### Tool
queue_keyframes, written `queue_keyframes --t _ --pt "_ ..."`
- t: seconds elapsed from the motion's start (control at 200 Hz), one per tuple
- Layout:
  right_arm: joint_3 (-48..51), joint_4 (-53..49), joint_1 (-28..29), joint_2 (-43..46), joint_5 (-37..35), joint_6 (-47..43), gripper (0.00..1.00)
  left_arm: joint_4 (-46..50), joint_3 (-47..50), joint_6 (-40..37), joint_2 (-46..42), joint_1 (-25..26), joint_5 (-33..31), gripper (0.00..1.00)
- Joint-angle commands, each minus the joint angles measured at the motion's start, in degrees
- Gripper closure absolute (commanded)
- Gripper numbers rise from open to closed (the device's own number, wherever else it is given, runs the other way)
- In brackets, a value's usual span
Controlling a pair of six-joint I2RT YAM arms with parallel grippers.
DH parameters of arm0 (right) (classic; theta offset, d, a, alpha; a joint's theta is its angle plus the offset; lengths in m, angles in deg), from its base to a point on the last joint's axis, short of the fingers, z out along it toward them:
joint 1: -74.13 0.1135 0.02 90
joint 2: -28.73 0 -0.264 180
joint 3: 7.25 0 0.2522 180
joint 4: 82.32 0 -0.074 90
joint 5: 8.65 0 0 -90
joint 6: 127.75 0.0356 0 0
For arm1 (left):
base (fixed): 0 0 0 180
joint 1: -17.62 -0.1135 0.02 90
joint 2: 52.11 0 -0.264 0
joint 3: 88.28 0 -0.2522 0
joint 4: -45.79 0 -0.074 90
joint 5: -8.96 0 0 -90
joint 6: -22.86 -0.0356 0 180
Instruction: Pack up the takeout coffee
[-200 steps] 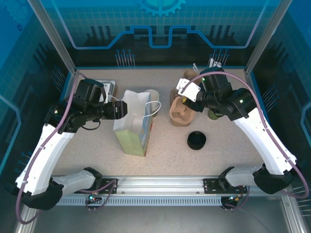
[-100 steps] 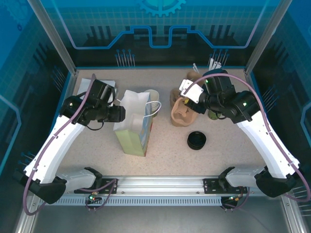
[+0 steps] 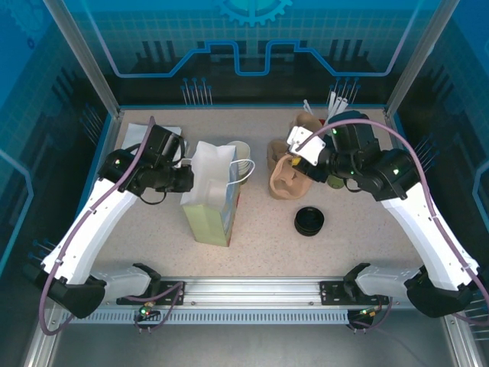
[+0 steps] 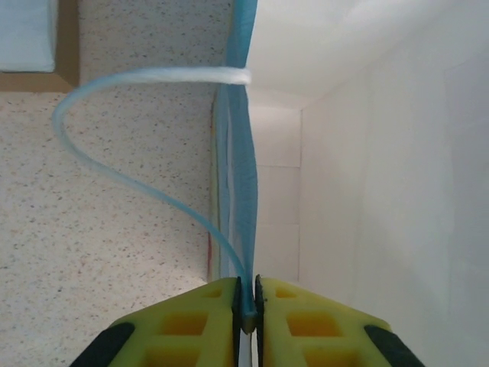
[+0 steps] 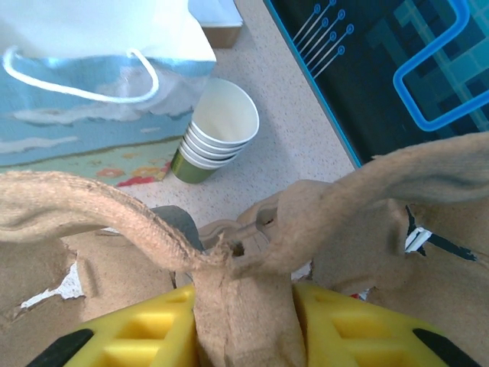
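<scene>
A stack of green paper cups (image 5: 218,131), white inside, stands on the table just behind the paper bag (image 3: 210,195); from above the cups (image 3: 239,149) show by the bag's far corner. The round black lid (image 3: 309,221) lies on the table in front of the brown pulp cup carrier (image 3: 283,183). My left gripper (image 4: 247,300) is shut on the blue top edge of the bag (image 4: 243,153), at its left side (image 3: 187,177). My right gripper (image 5: 244,321) is shut on the central ridge of the carrier (image 5: 244,252), at its right side (image 3: 296,164).
The bag's handle loop (image 4: 114,153) hangs outside the bag's left wall. A flat box (image 3: 172,138) sits at the back left. White straws (image 3: 336,98) stick up at the back right. Something dark green (image 3: 334,181) peeks out under my right arm.
My left gripper's jaws have closed on the bag's top edge after moving down onto it. My right gripper, still holding the carrier, has drifted slightly to the right.
</scene>
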Motion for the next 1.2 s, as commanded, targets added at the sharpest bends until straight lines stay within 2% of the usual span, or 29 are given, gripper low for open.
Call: queue_keyframes --t 0.0,0.21,0.61,0.941,1.196 --pt "0.0 3.1 -1.0 2.3 5.2 2.2 0.66 -2.6 0.9 2.6 -1.9 -0.4 5.0 0.88" --pt "-3.8 5.9 -1.0 2.5 15.5 7.8 0.66 -6.3 2.7 8.4 -3.7 -0.3 11.1 0.9" --pt "-10.7 8.6 -0.5 -2.3 32.3 28.9 0.68 -10.2 1.7 13.1 -2.2 5.0 11.3 0.9" --pt "-11.3 8.3 -0.3 -7.3 41.8 40.0 0.68 -13.3 -1.5 14.2 2.1 10.2 11.0 0.9" --pt "-8.0 8.0 -0.4 -10.5 46.5 42.3 0.68 -15.3 -0.6 15.0 2.3 10.9 11.8 0.9"
